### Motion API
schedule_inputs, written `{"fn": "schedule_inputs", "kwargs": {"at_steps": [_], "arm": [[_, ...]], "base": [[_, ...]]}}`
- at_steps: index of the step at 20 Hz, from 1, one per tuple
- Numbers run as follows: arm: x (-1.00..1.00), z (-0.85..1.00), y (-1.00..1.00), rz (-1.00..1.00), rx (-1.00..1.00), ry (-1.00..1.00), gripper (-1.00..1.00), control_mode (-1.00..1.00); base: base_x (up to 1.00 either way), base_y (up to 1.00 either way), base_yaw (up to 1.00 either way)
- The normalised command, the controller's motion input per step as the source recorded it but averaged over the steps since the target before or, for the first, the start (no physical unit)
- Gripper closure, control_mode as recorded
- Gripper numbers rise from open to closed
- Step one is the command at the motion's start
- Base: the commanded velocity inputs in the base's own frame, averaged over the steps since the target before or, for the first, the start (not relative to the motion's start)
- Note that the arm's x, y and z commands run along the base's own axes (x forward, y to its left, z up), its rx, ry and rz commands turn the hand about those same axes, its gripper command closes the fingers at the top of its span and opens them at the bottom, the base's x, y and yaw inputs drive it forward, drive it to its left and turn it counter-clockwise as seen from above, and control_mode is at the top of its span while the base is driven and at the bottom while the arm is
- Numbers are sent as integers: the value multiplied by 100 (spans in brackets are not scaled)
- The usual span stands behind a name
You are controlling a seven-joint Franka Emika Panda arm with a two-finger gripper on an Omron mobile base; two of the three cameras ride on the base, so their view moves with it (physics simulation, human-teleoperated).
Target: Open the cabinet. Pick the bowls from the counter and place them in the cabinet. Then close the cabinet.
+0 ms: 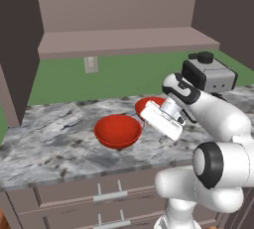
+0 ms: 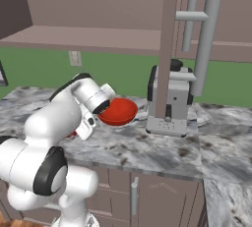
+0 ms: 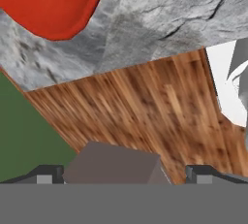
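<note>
Two red bowls waited below open cabinet

Both bowls, near (image 1: 117,131) and far (image 1: 147,105), sat on the marbled counter (image 1: 49,143) beside a coffee machine (image 1: 208,73). Empty claw (image 3: 123,173) hung spread apart; cabinet (image 1: 124,38) stood open above.

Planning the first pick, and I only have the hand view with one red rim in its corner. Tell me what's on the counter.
Observer: Two red bowls sit on the counter: the near bowl by the front edge, and the far bowl behind it, partly hidden by the arm.
Operator: Report the cabinet.
Observer: The cabinet stands open above the counter.
Operator: Name any obstacle.
Observer: A coffee machine stands on the counter just right of the far bowl.
</note>
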Motion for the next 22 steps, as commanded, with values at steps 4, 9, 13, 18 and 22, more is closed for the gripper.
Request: {"fn": "schedule_inputs", "kwargs": {"at_steps": [4, 9, 13, 18, 22], "arm": [[12, -14, 0, -1, 0, -10, -100, -100], [13, -16, 0, -2, 0, -3, -100, -100], [18, -18, 0, -4, -3, 0, -100, -100], [21, -17, 0, -9, -9, -1, -100, -100], [22, -20, 0, -12, -17, -4, -100, -100]], "base": [[0, 0, 0], [0, 0, 0], [0, 0, 0], [0, 0, 0], [0, 0, 0]]}}
